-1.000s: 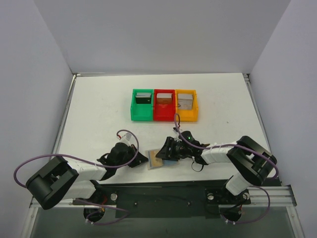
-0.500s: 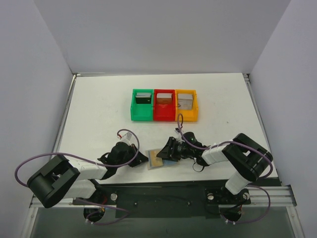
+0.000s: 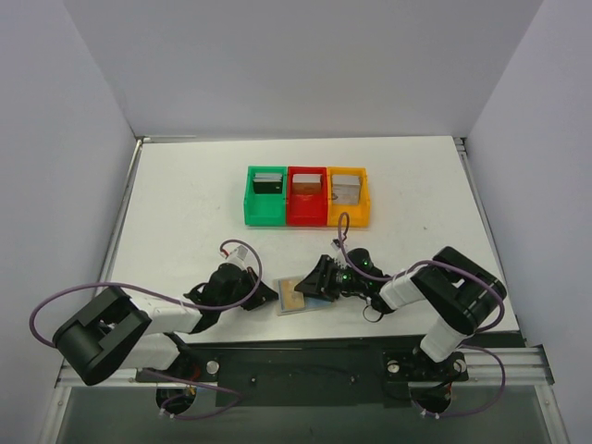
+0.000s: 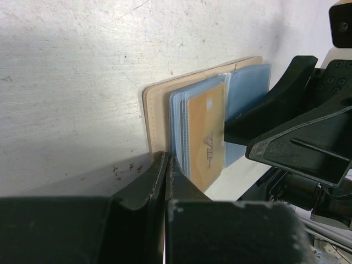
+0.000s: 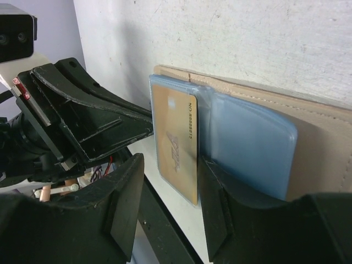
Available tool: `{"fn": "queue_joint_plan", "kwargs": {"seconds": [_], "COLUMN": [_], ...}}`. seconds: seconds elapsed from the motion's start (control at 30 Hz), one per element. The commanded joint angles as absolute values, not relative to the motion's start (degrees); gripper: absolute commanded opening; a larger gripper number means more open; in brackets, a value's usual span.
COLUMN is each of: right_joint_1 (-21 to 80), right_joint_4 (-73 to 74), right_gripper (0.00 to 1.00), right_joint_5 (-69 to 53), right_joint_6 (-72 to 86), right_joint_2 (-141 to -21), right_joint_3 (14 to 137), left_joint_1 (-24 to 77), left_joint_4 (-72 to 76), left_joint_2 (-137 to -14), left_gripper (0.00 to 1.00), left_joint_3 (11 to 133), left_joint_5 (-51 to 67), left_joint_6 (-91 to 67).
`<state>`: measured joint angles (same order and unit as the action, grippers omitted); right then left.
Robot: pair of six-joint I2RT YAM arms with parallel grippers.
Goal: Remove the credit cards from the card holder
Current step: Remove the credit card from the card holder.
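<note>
Seen from above, a tan card holder (image 4: 149, 110) lies open and flat on the white counter (image 3: 185, 203), close to the near edge, between the two arms. A gold card (image 4: 207, 137) lies inside one of its bluish pockets.

The left pincer (image 4: 165, 165) is fully closed with nothing between its fingers. Its tip rests at the tan left border of the holder, apparently to pin the wallet down so that it does not slide when a card is pulled.

The right pincer (image 5: 170, 181) reaches in from the other side, low over the holder and partly open. One finger is at a long edge of the gold card, the other is up above the card. It does not look clamped on the card yet. The pose suggests it is lining up to pinch the card and draw it out.

Well apart, farther back on the counter, a green bin (image 3: 251, 208), a red bin (image 3: 306, 218) and an orange bin (image 3: 363, 211) sit touching in a row, each holding something thick and box-like.
</note>
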<state>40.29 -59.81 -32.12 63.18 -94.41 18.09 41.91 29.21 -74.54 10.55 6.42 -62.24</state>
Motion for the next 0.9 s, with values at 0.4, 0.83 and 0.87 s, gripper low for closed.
{"fn": "queue_joint_plan", "kwargs": {"seconds": [0.4,0.83,0.87], "right_joint_1": [39.81,39.90,39.90], "right_joint_4": [-53.88,-53.97,-53.88], "right_gripper": [0.40,0.41,0.41], "right_joint_5": [-32.61,-32.52,-32.52], "right_joint_6": [58.62,58.97,59.06], "right_joint_2": [-90.88,-90.88,-90.79], "right_joint_3": [19.86,20.21,20.30], "left_joint_1": [42.01,43.59,43.77], "left_joint_4": [16.61,28.74,28.83], "left_joint_2": [-63.37,-72.68,-73.29], "left_gripper": [0.00,0.00,0.00], "left_joint_3": [14.15,13.88,13.97], "left_joint_5": [1.05,6.33,6.24], "left_joint_6": [-57.31,-58.01,-58.01]}}
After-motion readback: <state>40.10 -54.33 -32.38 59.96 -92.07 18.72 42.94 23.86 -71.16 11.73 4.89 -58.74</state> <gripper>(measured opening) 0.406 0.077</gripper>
